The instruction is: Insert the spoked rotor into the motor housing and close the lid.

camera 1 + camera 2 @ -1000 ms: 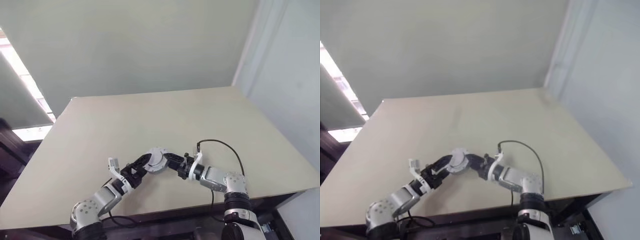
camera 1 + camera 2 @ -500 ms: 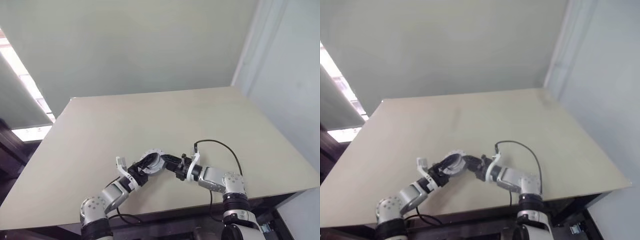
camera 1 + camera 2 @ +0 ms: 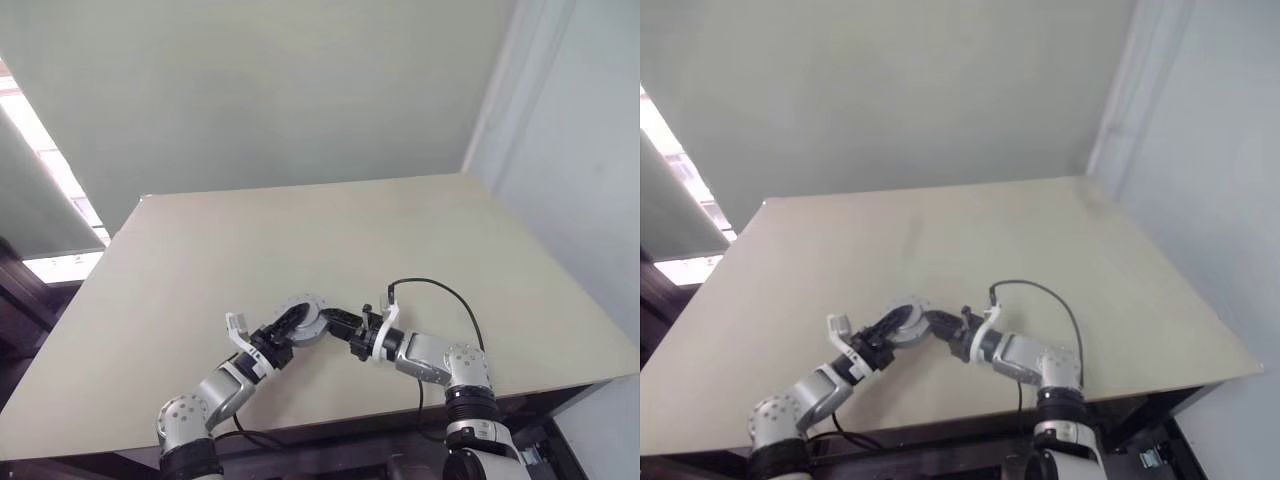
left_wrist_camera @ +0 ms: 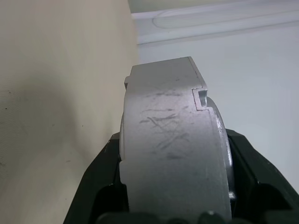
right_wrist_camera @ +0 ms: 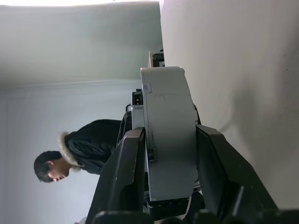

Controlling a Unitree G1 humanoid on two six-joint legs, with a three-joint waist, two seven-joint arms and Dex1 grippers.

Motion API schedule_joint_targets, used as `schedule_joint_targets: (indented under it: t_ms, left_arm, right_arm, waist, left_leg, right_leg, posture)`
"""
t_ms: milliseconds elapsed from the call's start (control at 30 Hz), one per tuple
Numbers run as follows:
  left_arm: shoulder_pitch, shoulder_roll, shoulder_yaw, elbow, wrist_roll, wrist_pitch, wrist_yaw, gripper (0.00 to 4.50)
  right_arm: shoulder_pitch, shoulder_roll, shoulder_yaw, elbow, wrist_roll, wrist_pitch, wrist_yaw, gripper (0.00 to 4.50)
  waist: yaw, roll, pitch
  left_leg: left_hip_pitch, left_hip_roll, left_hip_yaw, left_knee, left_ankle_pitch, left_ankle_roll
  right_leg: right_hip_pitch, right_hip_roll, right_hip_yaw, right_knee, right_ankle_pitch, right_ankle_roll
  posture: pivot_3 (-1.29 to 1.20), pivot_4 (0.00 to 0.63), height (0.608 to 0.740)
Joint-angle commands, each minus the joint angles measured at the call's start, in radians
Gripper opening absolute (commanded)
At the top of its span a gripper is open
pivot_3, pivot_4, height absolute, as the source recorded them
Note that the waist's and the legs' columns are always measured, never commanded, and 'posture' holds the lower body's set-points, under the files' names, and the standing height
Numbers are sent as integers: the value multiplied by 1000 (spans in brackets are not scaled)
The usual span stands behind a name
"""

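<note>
A round, scratched silver metal motor housing point(image 3: 303, 318) is held just above the near part of the beige rectangular table point(image 3: 400, 240), between the two arms. The left gripper point(image 4: 174, 186) is closed across its rim from one side, and the right gripper point(image 5: 168, 158) is clamped on the same puck from the other. Beyond the table, a person in a dark fur-collared jacket point(image 5: 88, 144) is seen against a pale wall point(image 3: 260, 90).

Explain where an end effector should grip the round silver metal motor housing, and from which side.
Pinch its two flat faces, approaching edge-on toward the curved rim. The round silver metal motor housing is held roughly flat above the table, and flat parallel faces probably hold steadier than the notched rim.
</note>
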Motion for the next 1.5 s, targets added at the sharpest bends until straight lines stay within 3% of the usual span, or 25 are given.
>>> schedule_joint_targets:
  t_ms: [33, 533, 833, 1200, 1500]
  left_arm:
    - [4, 9, -34, 6, 10, 0, 0, 2189]
    - [-13, 47, -64, 84, 49, -45, -63, 2180]
    - [-10, 11, -56, 38, 6, -74, -24, 2099]
    - [-24, -33, -39, 9, -50, -114, 30, 2064]
    - [-46, -23, -53, 75, -16, -157, -2, 2054]
  right_arm:
    - [24, 148, 15, -57, 68, -8, 15, 1237]
    - [33, 134, 57, -87, 45, -15, 60, 1237]
    - [32, 129, 64, -72, 48, -31, 45, 4459]
    - [49, 126, 93, -87, 50, 2, 58, 4500]
    - [54, 110, 134, -100, 10, -2, 56, 4500]
  waist:
    - [0, 0, 0]
    - [0, 0, 0]
    - [0, 0, 0]
    - [1, 0, 0]
    - [1, 0, 0]
  left_leg:
    - [0, 0, 0, 0, 0, 0]
    - [0, 0, 0, 0, 0, 0]
    - [0, 0, 0, 0, 0, 0]
    - [0, 0, 0, 1, 0, 0]
    - [0, 0, 0, 1, 0, 0]
  right_leg:
    - [0, 0, 0, 0, 0, 0]
    - [0, 0, 0, 0, 0, 0]
    - [0, 0, 0, 0, 0, 0]
    - [0, 0, 1, 0, 0, 0]
    - [0, 0, 1, 0, 0, 0]
  posture:
    - [0, 0, 740]
    - [0, 0, 740]
    - [0, 0, 740]
    - [0, 0, 740]
    - [0, 0, 740]
